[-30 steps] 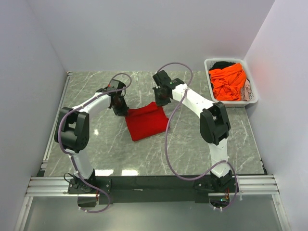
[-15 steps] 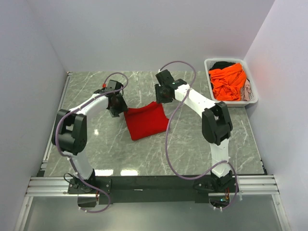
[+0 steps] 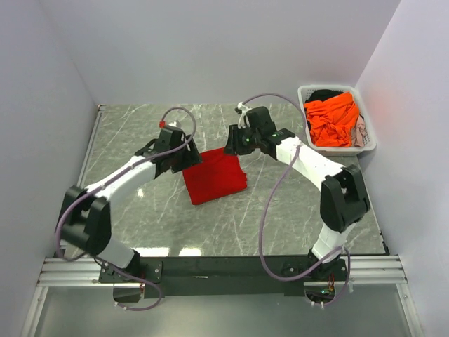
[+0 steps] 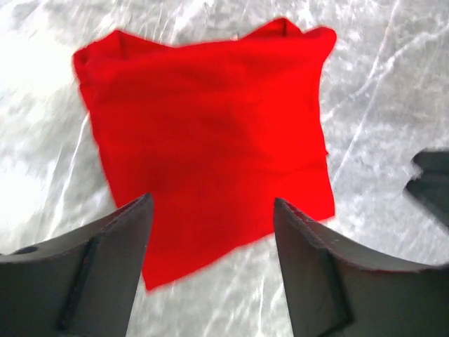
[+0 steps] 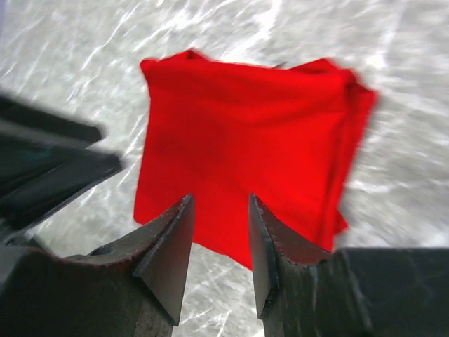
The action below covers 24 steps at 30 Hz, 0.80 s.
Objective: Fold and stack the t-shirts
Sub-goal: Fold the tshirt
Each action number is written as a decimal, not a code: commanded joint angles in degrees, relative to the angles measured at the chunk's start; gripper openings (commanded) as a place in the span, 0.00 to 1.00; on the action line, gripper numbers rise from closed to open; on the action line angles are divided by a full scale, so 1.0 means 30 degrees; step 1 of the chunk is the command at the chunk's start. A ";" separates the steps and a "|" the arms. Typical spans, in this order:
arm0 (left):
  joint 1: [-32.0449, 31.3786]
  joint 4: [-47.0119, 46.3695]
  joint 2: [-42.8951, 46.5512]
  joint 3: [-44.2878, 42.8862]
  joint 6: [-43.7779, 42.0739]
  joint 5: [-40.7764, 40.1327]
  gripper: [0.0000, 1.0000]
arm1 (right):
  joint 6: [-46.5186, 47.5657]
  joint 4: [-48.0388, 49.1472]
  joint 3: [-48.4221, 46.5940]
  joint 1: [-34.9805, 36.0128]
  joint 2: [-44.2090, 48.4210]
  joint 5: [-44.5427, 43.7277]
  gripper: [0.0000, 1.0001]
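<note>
A bright red t-shirt point(image 3: 215, 175), folded into a rough square, lies flat on the marble table; it fills the left wrist view point(image 4: 210, 140) and the right wrist view point(image 5: 245, 147). My left gripper point(image 3: 188, 159) hovers over its left corner, open with nothing between its fingers point(image 4: 214, 203). At the upper right corner of the shirt, my right gripper point(image 3: 233, 142) is raised above the cloth, open and empty point(image 5: 221, 203). An orange t-shirt point(image 3: 332, 121) lies bunched in the white basket point(image 3: 369, 137) with dark cloth point(image 3: 324, 94) behind it.
The basket stands at the table's far right corner, against the wall. Pale walls close in the left, back and right sides. The arms' cables loop above the table. A metal rail point(image 3: 224, 268) runs along the near edge.
Both grippers have opened and let go of the red shirt. Both have lifted away from its top corners, and the arms have swung outward. The shirt stays folded in place.
</note>
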<state>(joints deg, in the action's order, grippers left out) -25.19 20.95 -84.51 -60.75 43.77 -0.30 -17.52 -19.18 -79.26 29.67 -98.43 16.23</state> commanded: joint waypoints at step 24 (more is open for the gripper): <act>0.4001 -0.3996 -1.1998 -0.5824 -0.1728 0.4493 0.52 | -0.8165 0.8033 -0.5016 -0.3708 -1.2046 0.8857 0.38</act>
<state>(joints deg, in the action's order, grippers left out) -13.69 6.63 -119.13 -78.91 40.07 14.00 -39.31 1.74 -96.20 19.07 -136.42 42.02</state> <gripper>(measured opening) 0.512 0.382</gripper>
